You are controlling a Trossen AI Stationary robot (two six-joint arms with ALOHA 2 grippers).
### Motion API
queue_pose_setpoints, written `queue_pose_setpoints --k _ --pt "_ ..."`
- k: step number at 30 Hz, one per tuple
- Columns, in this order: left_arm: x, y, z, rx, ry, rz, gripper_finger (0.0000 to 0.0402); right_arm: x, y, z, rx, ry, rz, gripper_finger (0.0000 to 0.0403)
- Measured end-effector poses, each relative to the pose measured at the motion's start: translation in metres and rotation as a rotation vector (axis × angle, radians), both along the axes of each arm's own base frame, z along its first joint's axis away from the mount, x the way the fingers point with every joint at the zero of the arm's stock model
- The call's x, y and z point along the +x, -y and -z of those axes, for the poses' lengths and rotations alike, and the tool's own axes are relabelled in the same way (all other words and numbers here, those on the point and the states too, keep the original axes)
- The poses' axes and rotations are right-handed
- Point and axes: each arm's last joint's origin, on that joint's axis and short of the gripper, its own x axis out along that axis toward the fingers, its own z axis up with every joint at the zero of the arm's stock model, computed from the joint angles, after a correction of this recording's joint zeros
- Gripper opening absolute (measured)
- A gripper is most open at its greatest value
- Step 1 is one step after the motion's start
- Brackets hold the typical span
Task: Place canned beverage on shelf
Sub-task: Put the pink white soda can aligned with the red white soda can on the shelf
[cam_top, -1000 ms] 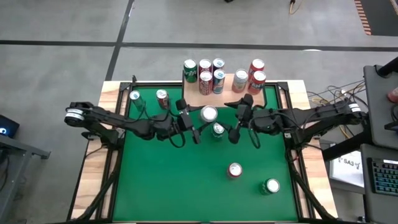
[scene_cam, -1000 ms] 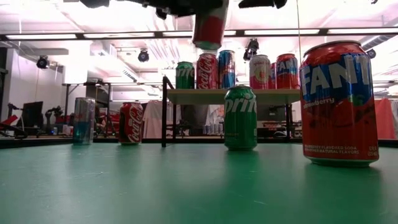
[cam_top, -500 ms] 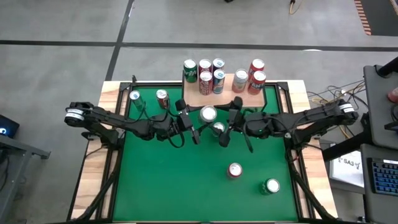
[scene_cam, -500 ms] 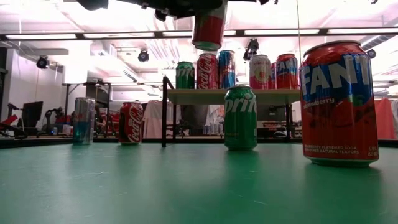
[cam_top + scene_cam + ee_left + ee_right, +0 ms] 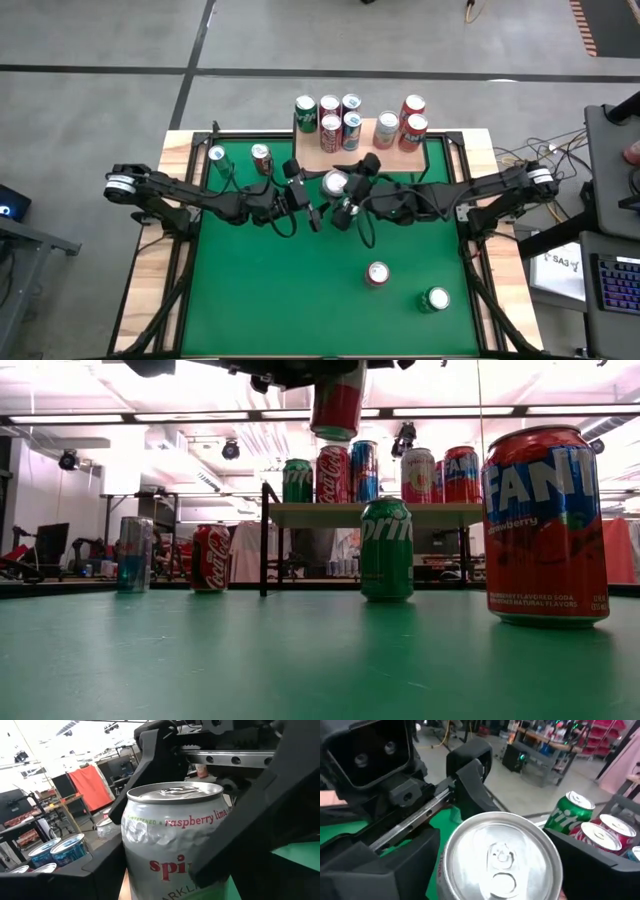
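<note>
A silver and red canned beverage (image 5: pixel 335 183) hangs upright above the green table, a little in front of the shelf (image 5: pixel 370 138). My left gripper (image 5: pixel 318 192) reaches in level from the left and is shut on it. My right gripper (image 5: pixel 352 197) comes in from the right, open, with one finger on each side of the same can (image 5: pixel 502 855); I cannot tell whether they touch it. Several cans stand on the shelf's wooden top (image 5: pixel 440 512). In the low view only the can's lower half (image 5: pixel 337 405) shows. My left gripper pinches the can's side wall (image 5: pixel 150 865) between its two fingers, below the top rim. The fingers come level from the table's left. The can stands upright in the hold, lifted clear of the table.
A green Sprite can (image 5: pixel 386 548) stands on the table below the held can. A red Fanta can (image 5: pixel 377 273) and a green can (image 5: pixel 436 298) stand near the front right. A blue can (image 5: pixel 217 155) and a red cola can (image 5: pixel 261 156) stand at the far left.
My right gripper has moved toward the table's left, up to the can that my left gripper holds, and its fingers now stand on either side of it. The can and my left gripper have stayed in place.
</note>
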Motion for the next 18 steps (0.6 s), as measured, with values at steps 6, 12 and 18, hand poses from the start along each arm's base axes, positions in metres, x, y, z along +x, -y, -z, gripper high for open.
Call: queue_pose_setpoints --k 6,12,18 --pt "0.0 0.0 -0.001 -0.007 0.009 0.003 0.0279 -0.001 0.004 -0.005 0.055 -0.023 0.011 0.0277" --pt "0.0 0.0 -0.002 -0.009 0.018 0.004 0.03 -0.002 0.004 -0.011 0.059 -0.031 0.01 0.0277" --pt "0.0 0.0 -0.003 0.004 0.016 -0.002 0.0339 -0.003 0.005 -0.014 0.057 -0.057 0.012 0.0277"
